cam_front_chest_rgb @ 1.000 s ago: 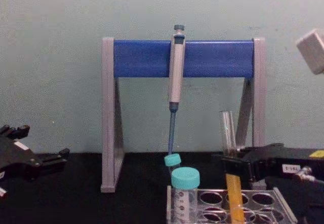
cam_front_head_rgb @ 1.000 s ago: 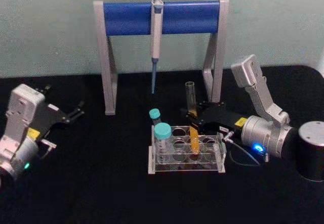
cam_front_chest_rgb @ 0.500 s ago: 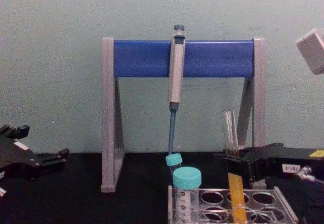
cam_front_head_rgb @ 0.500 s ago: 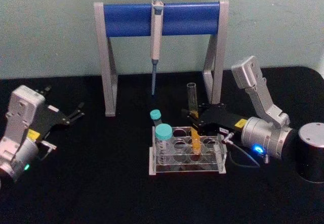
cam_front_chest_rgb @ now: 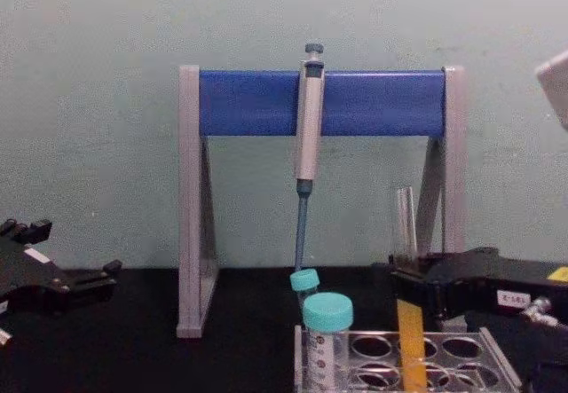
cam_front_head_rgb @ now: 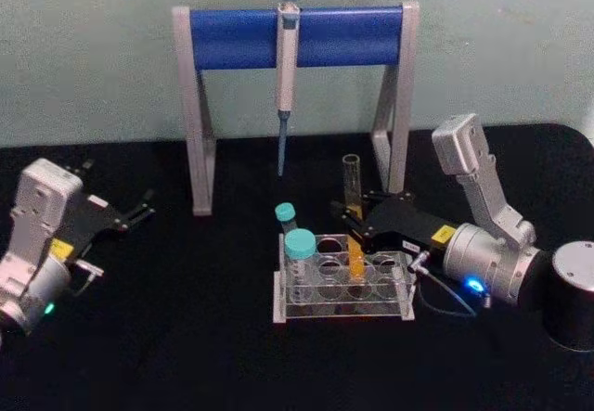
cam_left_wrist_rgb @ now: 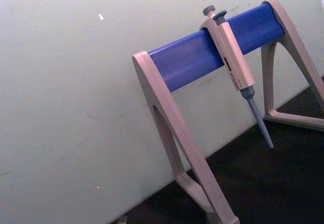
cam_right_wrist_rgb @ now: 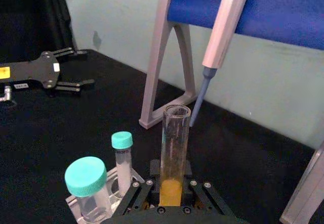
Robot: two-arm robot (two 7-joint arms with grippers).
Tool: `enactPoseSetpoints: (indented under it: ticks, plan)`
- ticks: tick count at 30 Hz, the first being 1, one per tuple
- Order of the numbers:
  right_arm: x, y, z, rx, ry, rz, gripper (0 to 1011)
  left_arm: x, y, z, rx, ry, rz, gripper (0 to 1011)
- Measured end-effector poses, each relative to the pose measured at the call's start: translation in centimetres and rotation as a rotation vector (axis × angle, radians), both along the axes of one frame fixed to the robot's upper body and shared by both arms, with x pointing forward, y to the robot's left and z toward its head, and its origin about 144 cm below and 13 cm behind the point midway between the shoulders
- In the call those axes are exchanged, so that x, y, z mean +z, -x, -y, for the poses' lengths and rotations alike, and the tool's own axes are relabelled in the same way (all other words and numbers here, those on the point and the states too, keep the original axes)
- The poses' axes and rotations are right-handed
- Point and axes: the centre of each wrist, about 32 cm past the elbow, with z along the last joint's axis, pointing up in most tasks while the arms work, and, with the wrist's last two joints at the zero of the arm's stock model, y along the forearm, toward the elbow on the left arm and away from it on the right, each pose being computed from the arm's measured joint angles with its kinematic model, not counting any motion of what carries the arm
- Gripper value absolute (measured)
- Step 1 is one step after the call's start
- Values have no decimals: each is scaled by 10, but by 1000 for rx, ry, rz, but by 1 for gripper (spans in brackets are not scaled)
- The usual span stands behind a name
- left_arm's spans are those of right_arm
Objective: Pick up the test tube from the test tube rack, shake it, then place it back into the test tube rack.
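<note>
1. The left gripper (cam_front_head_rgb: 121,188) sits at the far left of the black tabletop (cam_front_head_rgb: 186,355), fingers spread and empty, well apart from the action.
2. Moving right, there's the tall grey-and-blue pipette stand (cam_front_head_rgb: 232,38) with a grey pipette (cam_front_head_rgb: 287,68) hanging from its bar. It stands behind the work and isn't in play.
3. Centre table is the low clear plastic rack (cam_front_head_rgb: 306,311) with round holes in its top plate. Two teal-capped vials (cam_front_head_rgb: 299,244) stand at its left end.
4. Now the long, slim clear glass test tube (cam_front_head_rgb: 351,184). Its lower end, with the orange-yellow liquid, sits down in a hole toward the rack's middle, and its open mouth rises well above the plate. The long axis is close to upright, with a slight lean.
5. The right gripper (cam_front_head_rgb: 354,228) reaches in level from the right, clenched on the tube just above the rack, about at the liquid's top. It's by far the nearer arm.
6. My read is that any lift has to run straight up along the tube's axis. A sideways pull would lever the glass against the hole's edge, and the vials stand just to the left.
</note>
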Motion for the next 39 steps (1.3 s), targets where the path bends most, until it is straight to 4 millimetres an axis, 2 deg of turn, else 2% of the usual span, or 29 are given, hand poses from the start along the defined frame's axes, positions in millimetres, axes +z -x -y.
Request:
enactPoseSetpoints:
  ticks: [12, 18, 25, 33, 39]
  plan:
    - [-3, 13, 4, -14, -21, 85, 232, 0, 0, 0, 0, 0, 0, 1002]
    - [4, 17, 6, -15, -45, 138, 232, 0, 0, 0, 0, 0, 0, 1001]
    - [21, 21, 7, -12, -80, 220, 232, 0, 0, 0, 0, 0, 0, 1001]
    - [36, 15, 4, -8, -114, 280, 232, 0, 0, 0, 0, 0, 0, 1001]
    - [37, 8, 2, -8, -121, 281, 232, 0, 0, 0, 0, 0, 0, 1001]
